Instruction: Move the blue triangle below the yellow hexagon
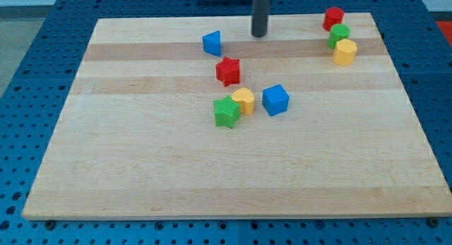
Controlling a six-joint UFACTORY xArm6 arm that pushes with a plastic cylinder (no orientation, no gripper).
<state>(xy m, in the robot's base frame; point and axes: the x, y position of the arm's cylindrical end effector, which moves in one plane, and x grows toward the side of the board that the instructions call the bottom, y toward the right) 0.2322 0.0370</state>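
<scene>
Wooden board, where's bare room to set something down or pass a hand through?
The board's whole bottom half, below the green star, and its left side are bare. Crowded: the middle cluster of red star, yellow heart and blue cube, and the top-right trio by the yellow hexagon.

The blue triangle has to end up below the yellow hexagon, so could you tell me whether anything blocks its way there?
Nothing visible does. The blue triangle sits at the view's upper middle, my tip just to its right, and the board between it and the spot under the yellow hexagon is bare.
</scene>
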